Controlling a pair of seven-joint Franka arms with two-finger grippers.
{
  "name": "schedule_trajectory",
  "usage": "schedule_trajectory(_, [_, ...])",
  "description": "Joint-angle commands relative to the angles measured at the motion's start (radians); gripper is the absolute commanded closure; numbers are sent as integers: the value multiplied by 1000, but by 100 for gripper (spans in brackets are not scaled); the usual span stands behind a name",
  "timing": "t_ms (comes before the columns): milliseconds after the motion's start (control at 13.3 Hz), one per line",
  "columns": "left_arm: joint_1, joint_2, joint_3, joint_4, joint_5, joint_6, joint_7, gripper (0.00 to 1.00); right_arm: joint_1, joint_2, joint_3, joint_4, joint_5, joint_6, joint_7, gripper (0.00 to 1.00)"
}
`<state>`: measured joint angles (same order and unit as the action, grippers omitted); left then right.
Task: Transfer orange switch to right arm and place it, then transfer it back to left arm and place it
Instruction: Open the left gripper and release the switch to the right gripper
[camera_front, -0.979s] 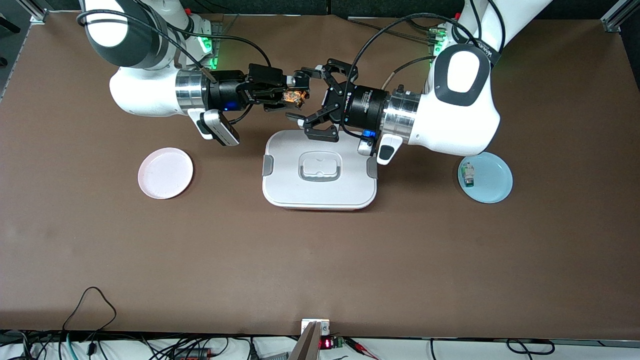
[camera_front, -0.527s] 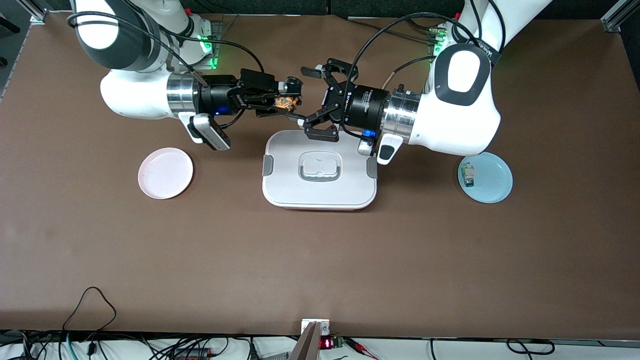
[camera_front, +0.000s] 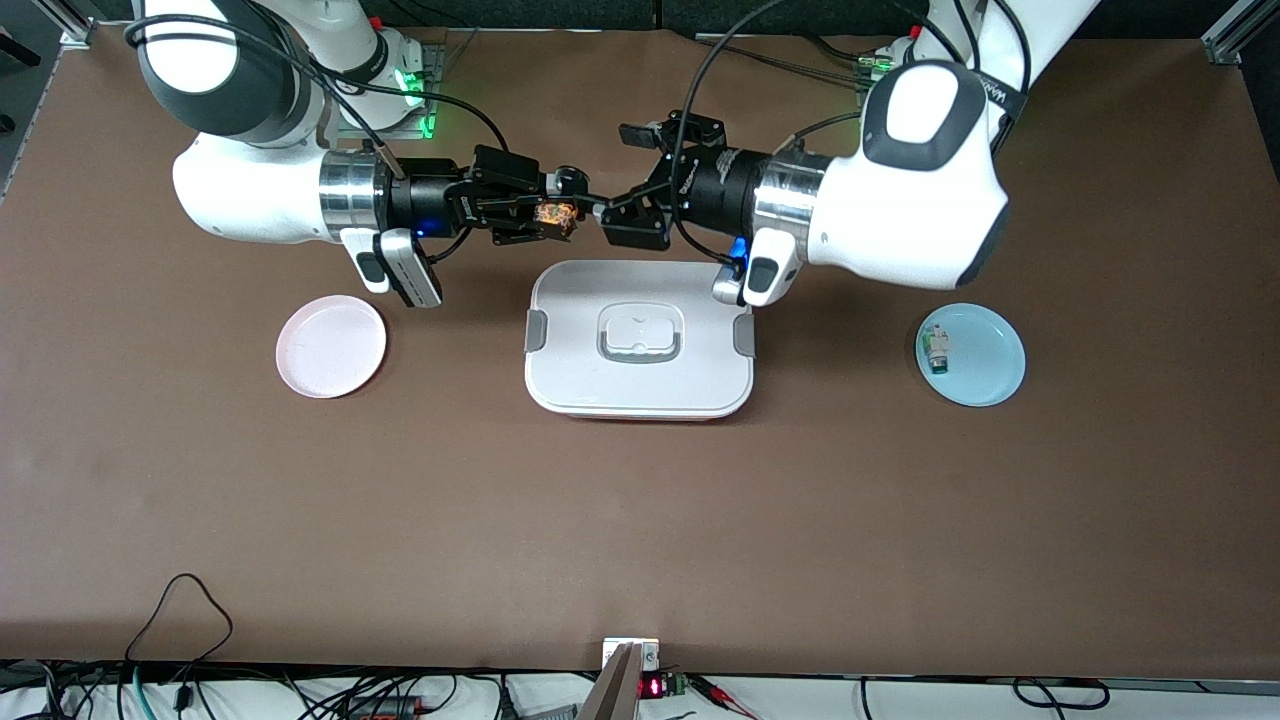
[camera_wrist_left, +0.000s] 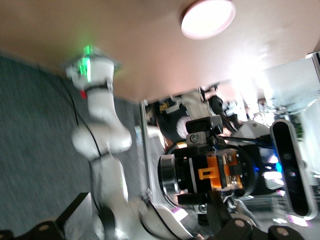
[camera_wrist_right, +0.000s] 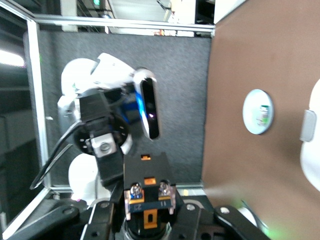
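My right gripper (camera_front: 556, 212) is shut on the orange switch (camera_front: 553, 213), a tiny black block with orange markings. It holds the switch in the air over the table between the box (camera_front: 640, 385) and the robots' bases. In the right wrist view the switch (camera_wrist_right: 149, 199) sits between my right gripper's fingers (camera_wrist_right: 149, 206). My left gripper (camera_front: 625, 182) is open and empty. It faces the switch from a short gap away and does not touch it. In the left wrist view the switch (camera_wrist_left: 221, 172) shows held by the right gripper. The white lidded box lies flat under and beside both hands.
A pink plate (camera_front: 331, 346) lies toward the right arm's end of the table. A blue plate (camera_front: 985, 365) toward the left arm's end holds a tiny white-and-green component (camera_front: 936, 350). Cables hang from both wrists.
My right gripper has drawn back toward its own end with the switch, out from between the left gripper's open fingers. My left gripper has shifted toward the robots' bases, off the box's edge.
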<state>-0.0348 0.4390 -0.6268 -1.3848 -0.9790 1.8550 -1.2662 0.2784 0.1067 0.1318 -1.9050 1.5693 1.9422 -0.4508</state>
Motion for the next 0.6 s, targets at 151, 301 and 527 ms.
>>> schedule_trajectory(151, [-19, -94, -86, -28, 314, -62, 145, 0, -82, -10, 6, -14, -242, 5, -17, 72])
schedule_trajectory(301, [-19, -111, -109, -46, 405, -63, 221, 0, -113, -10, 6, -14, -416, 1, -48, 72])
schedule_trajectory(527, [-13, -146, -111, -80, 486, -86, 368, 0, -148, -9, 6, -14, -651, -17, -118, 72])
